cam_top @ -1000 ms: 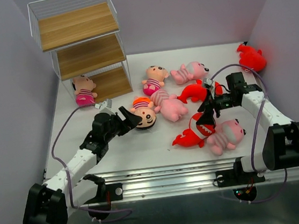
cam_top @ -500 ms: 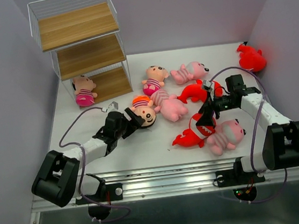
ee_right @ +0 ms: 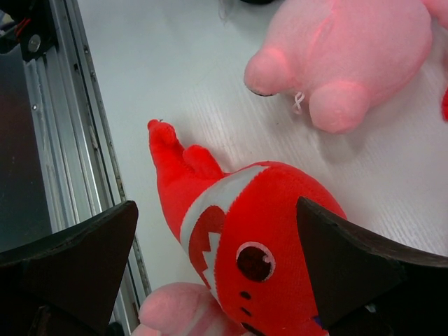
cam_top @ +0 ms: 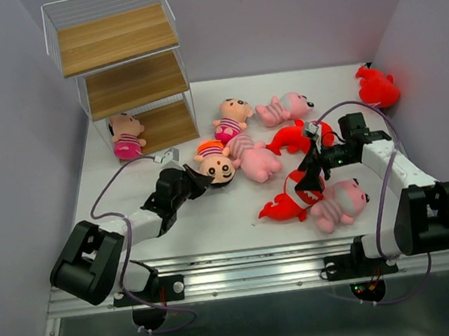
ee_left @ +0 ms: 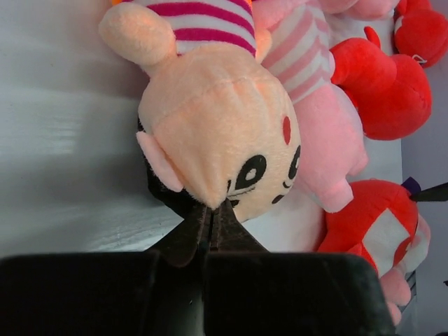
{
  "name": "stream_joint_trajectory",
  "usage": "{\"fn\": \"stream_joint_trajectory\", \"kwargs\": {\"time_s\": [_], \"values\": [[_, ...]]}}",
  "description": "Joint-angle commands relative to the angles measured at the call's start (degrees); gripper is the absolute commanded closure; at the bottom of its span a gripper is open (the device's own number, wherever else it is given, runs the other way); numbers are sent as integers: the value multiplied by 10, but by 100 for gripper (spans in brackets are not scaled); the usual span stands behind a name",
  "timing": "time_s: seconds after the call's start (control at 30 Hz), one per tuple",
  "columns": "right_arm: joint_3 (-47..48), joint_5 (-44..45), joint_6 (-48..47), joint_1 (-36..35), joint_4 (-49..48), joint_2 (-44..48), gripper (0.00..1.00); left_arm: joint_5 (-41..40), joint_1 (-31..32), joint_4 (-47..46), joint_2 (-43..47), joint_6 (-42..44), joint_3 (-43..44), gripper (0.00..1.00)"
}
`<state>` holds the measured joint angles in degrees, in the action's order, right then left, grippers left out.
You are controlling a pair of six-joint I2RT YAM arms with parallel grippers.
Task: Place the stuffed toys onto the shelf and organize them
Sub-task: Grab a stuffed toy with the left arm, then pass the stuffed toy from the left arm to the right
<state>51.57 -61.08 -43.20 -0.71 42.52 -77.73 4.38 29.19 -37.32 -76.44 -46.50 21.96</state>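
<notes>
Doll lies head-first against the left hand — pressed together at its hairline.

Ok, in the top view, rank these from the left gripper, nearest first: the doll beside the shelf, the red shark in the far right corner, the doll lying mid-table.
From the left gripper:
1. Mid-table doll, touching the fingertips.
2. Shelf-side doll, back left, by the shelf.
3. Corner shark, far back right.
</notes>
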Motion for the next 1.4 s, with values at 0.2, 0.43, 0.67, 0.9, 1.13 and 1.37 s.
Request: {"fn": "stream_joint_trajectory", "kwargs": {"time_s": [0.2,0.43,0.67,0.9,1.13,1.37], "values": [[60,1,-231,0,200,15,0,34,58,122,131,181,58,100],[196,9,-335,-109,302,2,0,90,100,301,217,300,145,100],[295,55,-241,-233,208,10,0,200,128,388,157,339,232,100],[312,183,-186,-353,137,14,0,253,148,386,113,333,290,100],[231,260,-174,-382,76,38,0,322,148,344,112,313,305,100],[203,304,-158,-382,35,52,0,347,148,315,128,295,287,100]]}}
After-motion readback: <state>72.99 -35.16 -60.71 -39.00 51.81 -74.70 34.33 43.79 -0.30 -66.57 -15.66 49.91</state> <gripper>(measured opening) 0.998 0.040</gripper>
